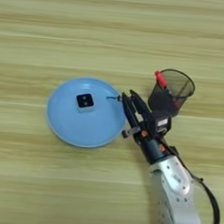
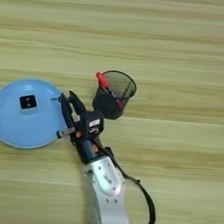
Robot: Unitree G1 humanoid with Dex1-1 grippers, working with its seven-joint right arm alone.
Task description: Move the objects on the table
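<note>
Pen (image 1: 160, 79), red-capped, stands tilted in the mesh cup (image 1: 171, 92) toward the bench's (image 1: 115, 28) right side. My tool (image 1: 128, 99) hovers by the blue plate's (image 1: 67, 124) right rim, fingers slightly parted, apparently pinching something thin; I'd move it slowly and level.

The mesh cup (image 1: 171, 92) is concealing the lower part of the red pen (image 1: 161, 80). A small item at the pincer (image 1: 126, 97) tips is appearing too small to identify. The bottom edge is cutting off the silver forearm (image 2: 108, 199). The left edge is clipping the blue plate (image 2: 8, 129) in the right eye view.
</note>
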